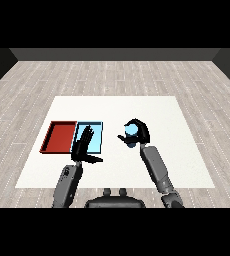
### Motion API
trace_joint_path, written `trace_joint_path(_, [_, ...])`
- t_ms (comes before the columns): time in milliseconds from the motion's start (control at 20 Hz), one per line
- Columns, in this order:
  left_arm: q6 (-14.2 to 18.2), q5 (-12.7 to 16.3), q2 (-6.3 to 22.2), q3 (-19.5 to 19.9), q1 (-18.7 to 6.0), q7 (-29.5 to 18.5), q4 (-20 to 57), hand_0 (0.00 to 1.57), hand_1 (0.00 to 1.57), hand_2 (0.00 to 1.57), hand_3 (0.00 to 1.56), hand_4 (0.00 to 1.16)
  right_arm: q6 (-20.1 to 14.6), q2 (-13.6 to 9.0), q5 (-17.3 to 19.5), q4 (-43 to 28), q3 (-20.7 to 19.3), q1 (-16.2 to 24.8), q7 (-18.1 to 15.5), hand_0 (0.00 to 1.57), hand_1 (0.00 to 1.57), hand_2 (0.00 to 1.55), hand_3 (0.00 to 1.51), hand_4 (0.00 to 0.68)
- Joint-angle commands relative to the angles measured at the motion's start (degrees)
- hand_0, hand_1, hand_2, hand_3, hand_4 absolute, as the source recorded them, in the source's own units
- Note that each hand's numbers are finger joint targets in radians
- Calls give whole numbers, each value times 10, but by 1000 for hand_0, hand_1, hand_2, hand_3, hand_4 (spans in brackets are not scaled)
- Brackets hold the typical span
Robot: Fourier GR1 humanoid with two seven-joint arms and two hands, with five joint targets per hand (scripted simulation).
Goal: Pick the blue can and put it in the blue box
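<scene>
The white bench (187, 150) stood on a pale wood-plank floor (112, 75), and I took the light blue tray (98, 137) as my marker for everything else. The red tray (59, 136) lay touching it on its left side, the two set edge to edge.

The right hand (139, 131) was off to the right of the blue tray, apart from it, with its grey forearm (157, 167) running down toward the near edge of the bench. Its fingers and thumb were curled round the blue can (131, 131), which showed as a pale blue patch between the black fingers. So the can was in that hand, to the right of the blue tray and not in it. Whether the can was lifted clear of the bench or resting on it, I could not tell from where I stood.

The left hand (84, 142) reached over the blue tray's near part, fingers straight and spread, thumb stuck out to the right, holding nothing. Its forearm (67, 182) came in from below the tray.

I could make out no label, brand or writing on the can, nor on either tray; the can was too small and too covered by fingers to read anything.
</scene>
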Motion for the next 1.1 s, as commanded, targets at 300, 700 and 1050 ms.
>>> trace_joint_path(300, [100,6,-1,-60,-118,6,119,0,0,0,0,0,3,3,1,-34,20,11,10,1449,1449,1462,1430,621])
trace_joint_path(700, [113,-13,-1,-116,-86,31,78,0,0,0,0,0,-31,3,-16,17,77,-40,-3,1425,1425,1455,1423,624])
trace_joint_path(1050, [156,40,-1,-160,-132,-61,198,0,0,0,0,0,-43,4,-7,-18,97,-8,4,1432,1432,1464,1425,608])
